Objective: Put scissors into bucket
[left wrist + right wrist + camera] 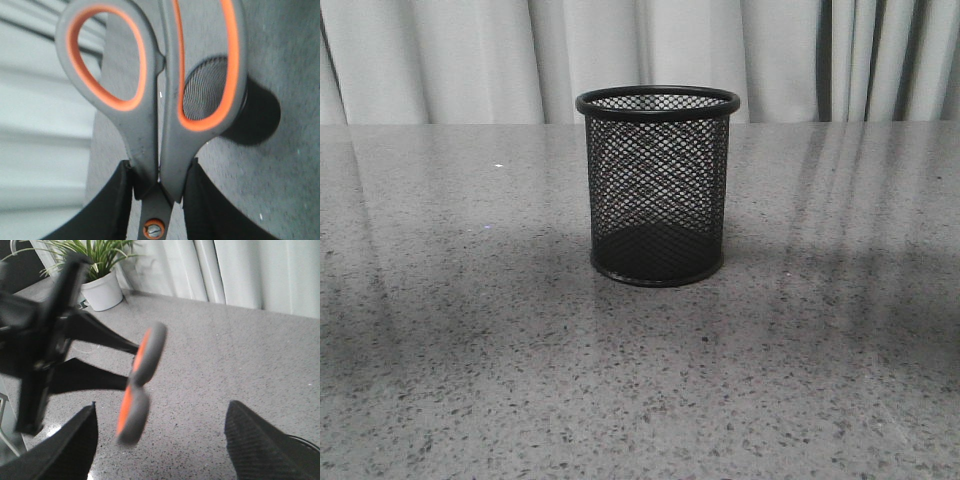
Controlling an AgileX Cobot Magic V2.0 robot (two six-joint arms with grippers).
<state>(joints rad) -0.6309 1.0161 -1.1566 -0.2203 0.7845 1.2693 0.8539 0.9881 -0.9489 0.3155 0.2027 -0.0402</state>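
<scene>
The bucket (pixel 658 185), a black mesh cylinder, stands upright at the middle of the grey table; neither arm shows in the front view. In the left wrist view my left gripper (pixel 159 182) is shut on the scissors (pixel 150 150) just above the pivot screw, grey-and-orange handles pointing away. The bucket (pixel 210 92) shows through the larger handle loop, lower down and apart. In the right wrist view my right gripper (pixel 159 440) is open and empty, with the left gripper (pixel 125 362) holding the scissors (pixel 145 370) in the air in front of it.
The grey speckled table (pixel 470 350) runs back to white curtains (pixel 450 60). A potted plant in a white pot (pixel 102 290) stands at the table's far corner in the right wrist view. The bucket's rim (pixel 307 442) shows behind the right finger.
</scene>
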